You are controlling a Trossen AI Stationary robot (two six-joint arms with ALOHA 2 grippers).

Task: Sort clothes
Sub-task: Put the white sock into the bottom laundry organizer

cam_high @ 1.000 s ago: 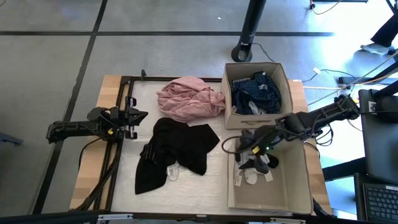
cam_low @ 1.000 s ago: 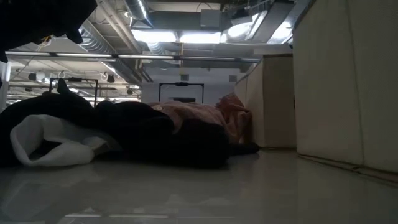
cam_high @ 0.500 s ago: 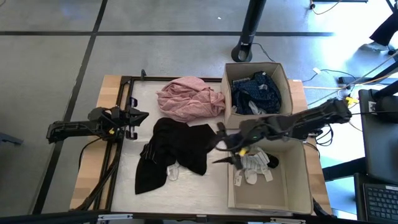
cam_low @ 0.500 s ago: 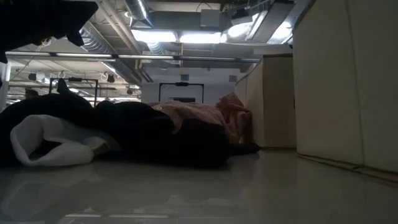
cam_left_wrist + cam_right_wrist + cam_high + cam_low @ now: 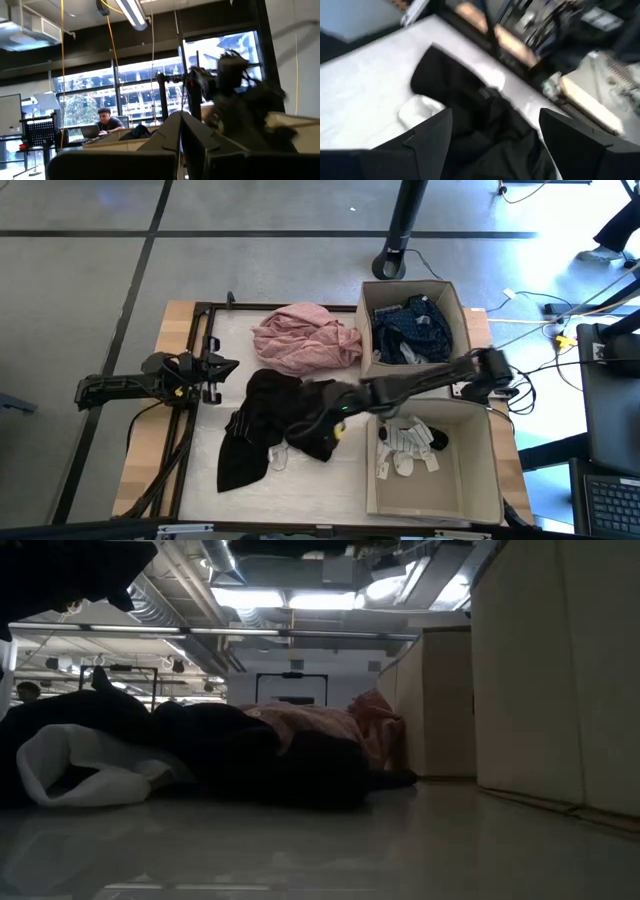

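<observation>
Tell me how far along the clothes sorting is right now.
Done: dark blue clothes in the far box, socks in the near box. In hand: right gripper, fingers open, over the black clothes. Left: those, the pink piece, a white sock.

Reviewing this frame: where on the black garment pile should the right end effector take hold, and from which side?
Judging by the pile's shape, best the raised, bunched fold at the right edge of the black garment, coming from above on the box side. The right end effector hovers there, fingers open. The fabric stands up there, with a white sock tucked in the lower part.
</observation>
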